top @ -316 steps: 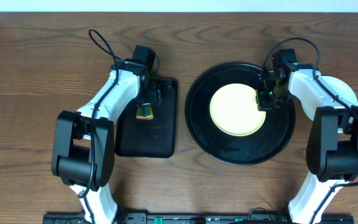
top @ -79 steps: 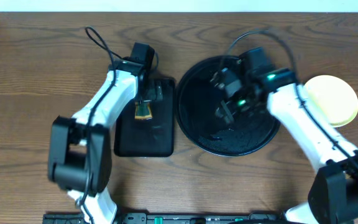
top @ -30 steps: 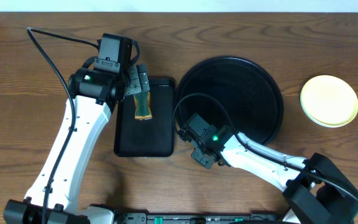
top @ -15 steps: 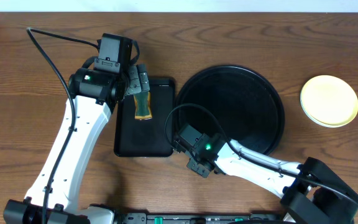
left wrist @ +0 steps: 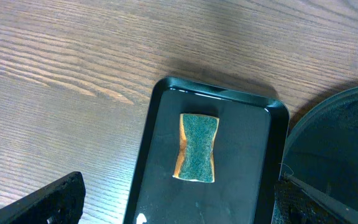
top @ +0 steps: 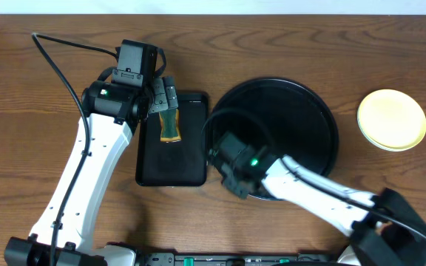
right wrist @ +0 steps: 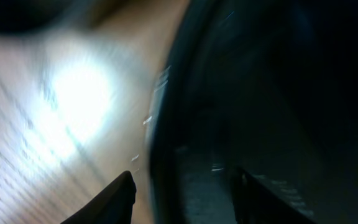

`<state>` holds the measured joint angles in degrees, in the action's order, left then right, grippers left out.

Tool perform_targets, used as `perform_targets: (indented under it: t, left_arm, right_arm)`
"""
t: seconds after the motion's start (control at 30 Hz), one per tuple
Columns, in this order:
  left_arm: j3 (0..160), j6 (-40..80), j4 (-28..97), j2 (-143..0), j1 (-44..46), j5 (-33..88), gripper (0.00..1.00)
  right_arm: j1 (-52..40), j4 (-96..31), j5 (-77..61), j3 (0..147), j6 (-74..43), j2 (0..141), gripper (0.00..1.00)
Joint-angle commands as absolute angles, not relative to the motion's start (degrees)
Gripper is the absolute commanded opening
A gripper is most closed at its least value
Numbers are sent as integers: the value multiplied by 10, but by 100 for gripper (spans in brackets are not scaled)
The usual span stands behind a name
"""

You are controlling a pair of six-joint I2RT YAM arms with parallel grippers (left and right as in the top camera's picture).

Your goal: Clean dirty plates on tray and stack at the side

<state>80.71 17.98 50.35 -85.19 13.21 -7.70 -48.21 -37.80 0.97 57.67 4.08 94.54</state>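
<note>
Since half a second ago the right arm has stayed low at the lower-left rim of the round tray, and the tray itself has not moved. On the left, the left tool (top: pixel 165 100) hangs wide open, holding nothing, above the sponge (left wrist: pixel 197 147) lying on the rectangular tray (left wrist: pixel 241 162). Beside it sits the round tray (top: pixel 302 118) with no plate on it. The right tool (top: pixel 228 168) is at its lower-left rim, and the blurred wrist view shows its fingers apart with the rim running between them (loose rather than clamped, I judge). Far right, the plates (top: pixel 391 120) are stacked on the bench, well apart from the tray, yellow on top with a pale edge beneath. They look stiff, light and glossy, so probably slippery. The raised rim at the outer edge is the place to pinch.
</note>
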Motion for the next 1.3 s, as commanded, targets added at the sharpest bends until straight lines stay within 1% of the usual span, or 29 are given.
perform_targets:
  t: [0.0,0.2,0.33,0.5,1.17,1.27]
  left_arm:
    - [806,180,505,-857,129,-86,98]
    - [806,180,505,-857,129,-86,98]
    - [806,180,505,-857,129,-86,98]
    - [806,180,505,-857,129,-86,98]
    - [806,180,505,-857,129,-86,98]
    - [806,180,505,-857,129,-86,98]
  right_arm:
    - [-436,-377,8,616,20,900,52]
    - [-329,-349,8,632,-4,859,99]
    - [-255,-338,10,632,-4,858,99]
    - [-207,-341,11,632,-4,859,99]
    - [-201,-342,11,632,-4,859,99]
    - [-200,-320,20,629,-1,860,99]
